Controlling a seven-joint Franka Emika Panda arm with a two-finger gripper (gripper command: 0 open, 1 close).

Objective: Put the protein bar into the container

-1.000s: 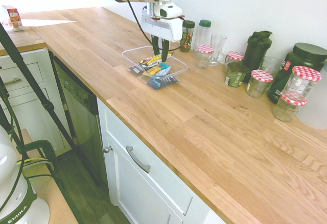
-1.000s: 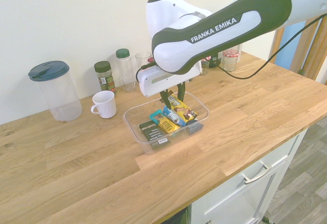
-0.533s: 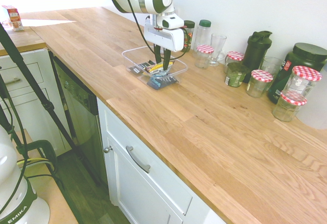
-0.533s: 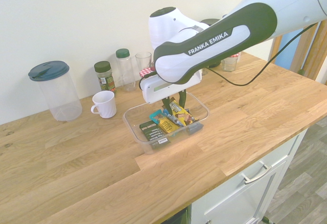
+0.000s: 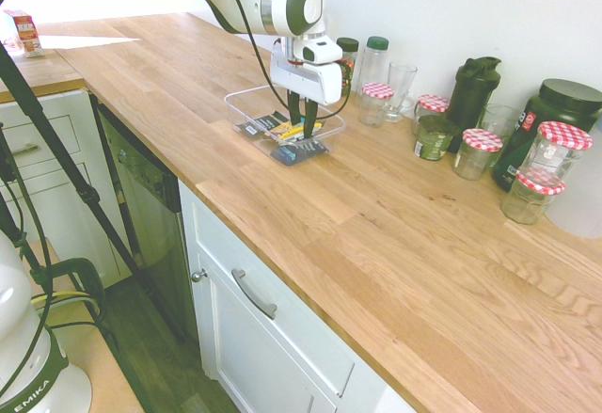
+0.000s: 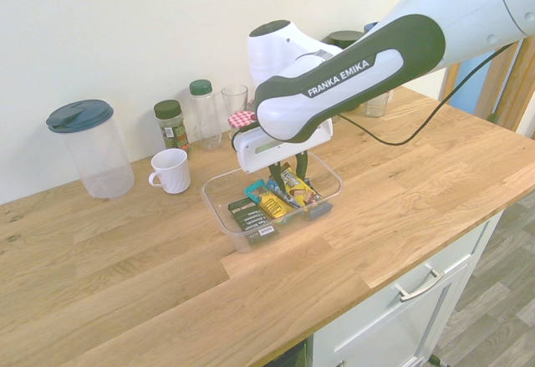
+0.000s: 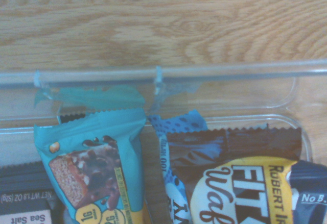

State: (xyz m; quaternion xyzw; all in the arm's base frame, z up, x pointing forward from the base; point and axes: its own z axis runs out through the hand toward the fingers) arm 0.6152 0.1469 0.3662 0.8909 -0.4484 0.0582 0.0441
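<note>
Inside the clear container (image 6: 210, 210), the protein bar (image 6: 299, 190) is held low by the gripper (image 6: 292, 185). Its fingers are clamped on the bar, one to each side; the exact contact at the tips is partly hidden. The bar's yellow wrapper and dark brown end are seen in the wrist view, beside a blue spotted packet (image 7: 176, 188).

In the same container, a teal-and-yellow packet (image 6: 267, 200) is set next to the blue one, a dark green packet (image 6: 249, 219) is laid at the side nearer the mug, and a dark blue packet (image 6: 318, 210) is partly seen at the opposite side. The container is placed on the wooden worktop (image 6: 150, 275).

Near it, a white mug (image 6: 170, 171) is stood upright. A clear pitcher (image 6: 104, 158) with a dark blue lid is placed beyond the mug. Toward the wall, a green-lidded jar (image 6: 171, 126), a clear bottle (image 6: 206, 118) with a green cap and a drinking glass (image 5: 401, 86) are lined up.

Further along the worktop, jars with red-checked lids (image 5: 478, 156) are grouped around a small green jar (image 5: 434, 138), a dark shaker (image 5: 472, 98) and a big dark tub (image 5: 553, 117). At the far corner, a red-and-white box (image 5: 25, 34) is stood.
</note>
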